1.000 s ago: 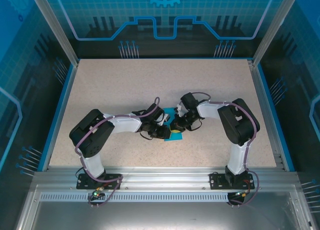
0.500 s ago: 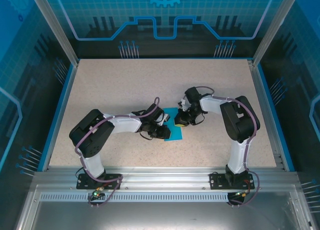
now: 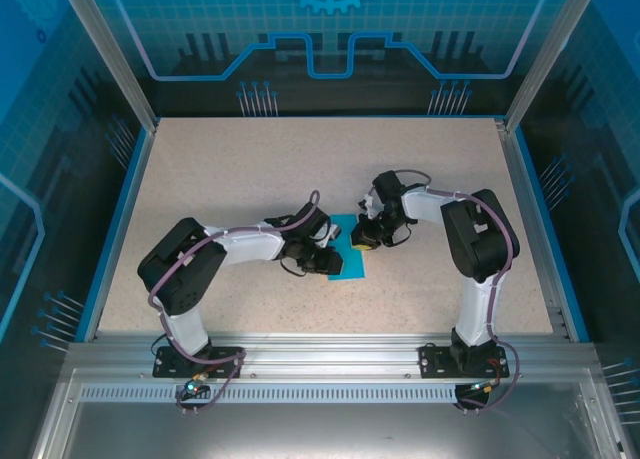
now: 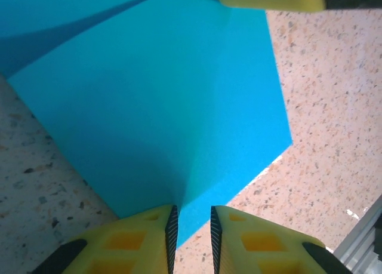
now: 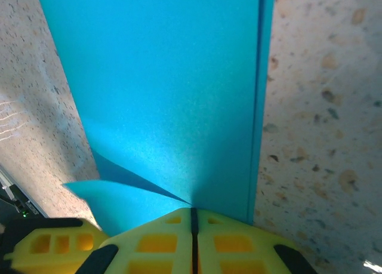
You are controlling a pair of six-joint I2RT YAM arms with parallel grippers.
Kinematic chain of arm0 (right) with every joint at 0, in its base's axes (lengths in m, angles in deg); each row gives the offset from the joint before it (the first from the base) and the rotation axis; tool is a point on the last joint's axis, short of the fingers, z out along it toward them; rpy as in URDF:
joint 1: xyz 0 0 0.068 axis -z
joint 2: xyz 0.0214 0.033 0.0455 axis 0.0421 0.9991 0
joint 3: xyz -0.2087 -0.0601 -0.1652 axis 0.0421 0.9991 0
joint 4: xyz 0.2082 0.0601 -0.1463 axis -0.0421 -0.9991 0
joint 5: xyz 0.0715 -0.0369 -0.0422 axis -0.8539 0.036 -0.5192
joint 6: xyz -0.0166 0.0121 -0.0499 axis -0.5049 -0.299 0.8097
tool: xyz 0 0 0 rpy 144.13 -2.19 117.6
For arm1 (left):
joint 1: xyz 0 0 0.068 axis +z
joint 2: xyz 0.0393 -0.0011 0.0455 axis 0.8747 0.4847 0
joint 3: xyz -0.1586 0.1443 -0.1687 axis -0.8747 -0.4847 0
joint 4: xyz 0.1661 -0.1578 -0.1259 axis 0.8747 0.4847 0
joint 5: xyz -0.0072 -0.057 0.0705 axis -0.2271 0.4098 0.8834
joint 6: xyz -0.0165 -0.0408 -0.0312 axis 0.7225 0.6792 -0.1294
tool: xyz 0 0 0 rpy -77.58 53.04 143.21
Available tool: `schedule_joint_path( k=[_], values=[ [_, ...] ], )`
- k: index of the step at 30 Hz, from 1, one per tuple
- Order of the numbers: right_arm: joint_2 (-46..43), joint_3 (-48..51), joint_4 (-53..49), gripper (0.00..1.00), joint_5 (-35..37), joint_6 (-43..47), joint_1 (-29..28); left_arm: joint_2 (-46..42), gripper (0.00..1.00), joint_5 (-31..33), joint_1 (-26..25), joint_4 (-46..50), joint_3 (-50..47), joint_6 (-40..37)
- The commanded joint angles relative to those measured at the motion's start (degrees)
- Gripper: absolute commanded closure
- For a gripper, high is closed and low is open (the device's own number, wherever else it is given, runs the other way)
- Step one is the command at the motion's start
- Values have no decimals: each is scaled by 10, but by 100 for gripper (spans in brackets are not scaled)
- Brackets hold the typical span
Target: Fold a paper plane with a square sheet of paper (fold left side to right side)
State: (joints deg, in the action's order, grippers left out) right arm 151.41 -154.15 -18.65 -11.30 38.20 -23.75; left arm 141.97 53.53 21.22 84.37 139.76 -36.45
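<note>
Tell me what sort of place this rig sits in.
Probably a robot lab cell or demo booth, not a home or factory floor. A speckled table is fenced by an aluminium frame and see-through blue panels printed with tech graphics.

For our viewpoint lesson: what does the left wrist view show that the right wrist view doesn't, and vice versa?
Left wrist view, not the right: the left gripper with fingers a slit apart, and a metal rail in the corner. Right wrist view, not the left: the right gripper closed at the square sheet of paper, whose one side is doubled over. Both: the sheet, the speckled tabletop, and the other arm's yellow finger.
</note>
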Motion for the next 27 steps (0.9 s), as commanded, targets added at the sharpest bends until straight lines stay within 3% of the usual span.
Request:
schedule_joint_path(
  k=[1, 14, 20, 27],
  values=[
    [21, 9, 5, 92, 45, 5, 13, -11, 74, -21, 0, 33, 50, -19],
    [21, 6, -4, 92, 41, 10, 14, 90, 76, -25, 1, 50, 115, -52],
    [19, 8, -6, 91, 43, 10, 13, 85, 76, -14, 1, 46, 81, -47],
    [23, 6, -8, 91, 44, 11, 13, 24, 76, -11, 0, 4, -25, -16]
  ],
)
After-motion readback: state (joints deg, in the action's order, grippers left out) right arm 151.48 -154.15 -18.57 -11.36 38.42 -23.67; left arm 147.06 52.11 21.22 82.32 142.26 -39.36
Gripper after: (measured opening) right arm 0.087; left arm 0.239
